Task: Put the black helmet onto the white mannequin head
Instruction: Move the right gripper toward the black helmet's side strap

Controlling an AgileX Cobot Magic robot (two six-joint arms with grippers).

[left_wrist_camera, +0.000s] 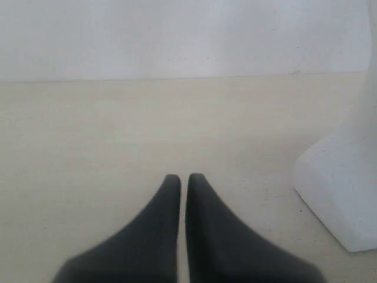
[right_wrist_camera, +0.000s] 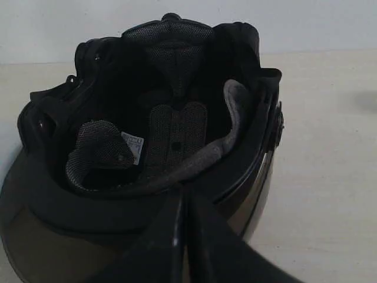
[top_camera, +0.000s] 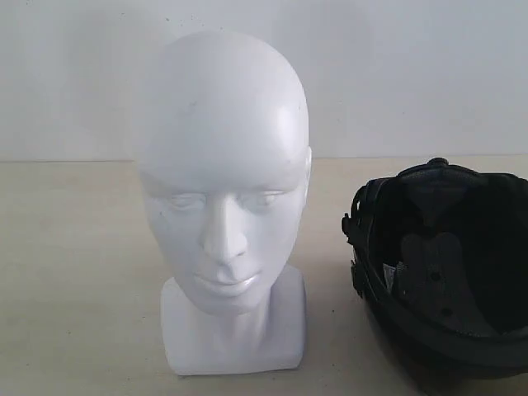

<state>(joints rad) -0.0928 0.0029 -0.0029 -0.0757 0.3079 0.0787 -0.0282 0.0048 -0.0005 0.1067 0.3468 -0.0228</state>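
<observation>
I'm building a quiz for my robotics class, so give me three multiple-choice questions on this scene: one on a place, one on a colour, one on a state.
1. In the exterior view, the black helmet sits:
A) on the white mannequin head
B) right of it, on the table
C) behind it

2. The helmet's padding is:
A) red
B) white
C) dark

3. The helmet lies:
A) opening up, lining exposed
B) opening down against the table
C) strapped onto the head

Answers:
1 B, it rests beside the head's base.
2 C, the lining shows dark grey to black.
3 A, the padded inside faces the cameras.
</observation>
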